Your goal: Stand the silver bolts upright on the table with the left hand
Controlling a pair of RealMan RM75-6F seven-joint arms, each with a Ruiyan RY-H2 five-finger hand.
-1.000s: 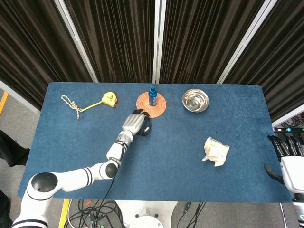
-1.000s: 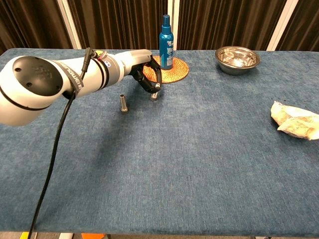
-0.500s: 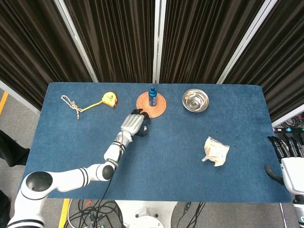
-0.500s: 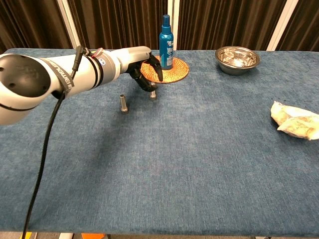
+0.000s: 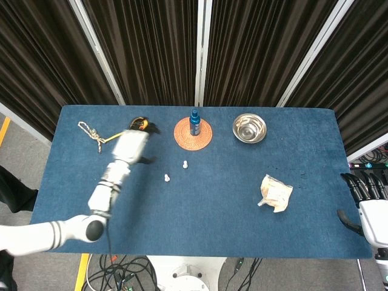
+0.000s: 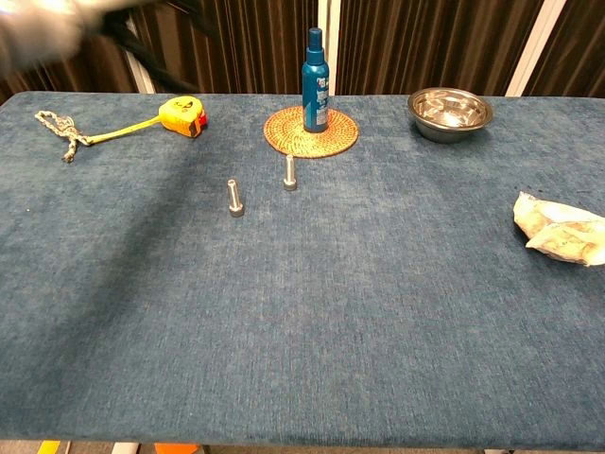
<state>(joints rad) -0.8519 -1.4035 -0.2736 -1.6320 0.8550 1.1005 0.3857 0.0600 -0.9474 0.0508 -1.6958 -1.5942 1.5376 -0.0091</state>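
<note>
Both bolts stand upright on the blue tabletop (image 6: pixel 378 312), heads down: one bolt (image 6: pixel 290 173) just in front of the woven coaster (image 6: pixel 311 131), the second bolt (image 6: pixel 233 198) a bit further left and closer to the near edge, the two apart from each other. Head view shows them only as small pale dots from above, so the upright pose is readable in the chest view alone. Left hand (image 5: pixel 132 145) shows in the head view above the tabletop's left part, near the yellow tape measure (image 6: pixel 182 113), well clear of both bolts and touching neither; it's motion-blurred, so I can't tell whether the fingers are spread or curled, though nothing visible is in it. Chest view catches only a blurred smear of that arm in the top left corner, no usable hand detail. Right hand (image 5: pixel 367 193) shows only in the head view, off the tabletop's right edge, fingers extended and apart, holding nothing; chest view doesn't include it. Blue spray bottle (image 6: pixel 315 68) stands on the coaster. Steel bowl (image 6: pixel 450 112) sits toward the far right, crumpled wrapper (image 6: pixel 560 230) at the right edge. A knotted rope (image 6: pixel 62 131) lies at far left beside the tape measure, with the yellow tape running toward it.
</note>
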